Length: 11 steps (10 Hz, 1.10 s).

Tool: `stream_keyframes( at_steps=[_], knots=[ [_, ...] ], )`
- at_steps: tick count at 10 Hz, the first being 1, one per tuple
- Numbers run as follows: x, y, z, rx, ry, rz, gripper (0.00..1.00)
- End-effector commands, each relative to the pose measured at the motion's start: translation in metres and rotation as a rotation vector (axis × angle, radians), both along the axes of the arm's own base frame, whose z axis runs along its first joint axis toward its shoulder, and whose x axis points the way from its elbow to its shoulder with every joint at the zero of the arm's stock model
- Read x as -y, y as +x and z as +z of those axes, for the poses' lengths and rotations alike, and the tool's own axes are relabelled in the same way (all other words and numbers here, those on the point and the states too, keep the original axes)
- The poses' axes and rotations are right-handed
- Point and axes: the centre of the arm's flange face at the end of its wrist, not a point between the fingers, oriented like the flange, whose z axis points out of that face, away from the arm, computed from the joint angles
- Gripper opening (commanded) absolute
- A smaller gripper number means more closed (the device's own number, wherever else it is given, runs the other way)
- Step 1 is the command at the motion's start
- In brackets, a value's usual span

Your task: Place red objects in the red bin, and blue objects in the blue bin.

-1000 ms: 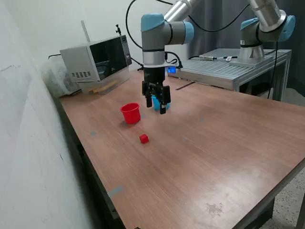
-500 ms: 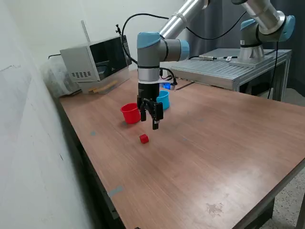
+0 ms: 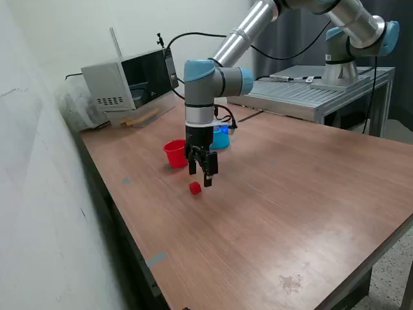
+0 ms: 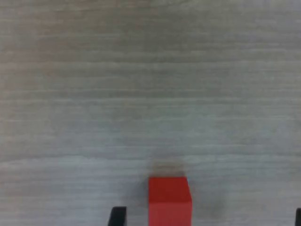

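Note:
One small red cube (image 3: pixel 195 188) lies on the wooden table (image 3: pixel 277 213), in front of the red bin (image 3: pixel 175 154). The light-blue bin (image 3: pixel 221 138) stands behind the arm, partly hidden by it. My gripper (image 3: pixel 201 174) hangs open and empty just above the table, close behind the cube. In the wrist view the red cube (image 4: pixel 169 201) sits between the spread fingers, nearer one black fingertip (image 4: pixel 117 216); my gripper (image 4: pixel 208 218) holds nothing. No dark-blue cubes and no second red cube are in view.
A microwave (image 3: pixel 129 81) stands at the table's back on the exterior view's left. A metal platform (image 3: pixel 310 90) with a second arm's base (image 3: pixel 345 61) is at the back right. A wall runs along the left.
My gripper has moved from above the blue bin toward the exterior view's left and front, dropping lower to just behind the red cube. The cube and both bins have not moved.

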Motion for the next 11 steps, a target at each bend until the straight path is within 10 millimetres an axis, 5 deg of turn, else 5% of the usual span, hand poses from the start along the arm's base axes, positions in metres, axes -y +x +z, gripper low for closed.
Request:
stream_keyframes(
  at_steps=[1, 5, 6, 11],
  knots=[
    [-0.001, -0.006, -0.009, -0.006, 0.001, -0.001, 1.00],
    [-0.005, -0.011, -0.011, -0.018, 0.001, -0.004, 1.00],
    [-0.006, -0.011, -0.012, -0.017, 0.001, -0.006, 0.00],
    [-0.008, -0.009, -0.019, -0.006, 0.001, -0.007, 0.00]
  ],
)
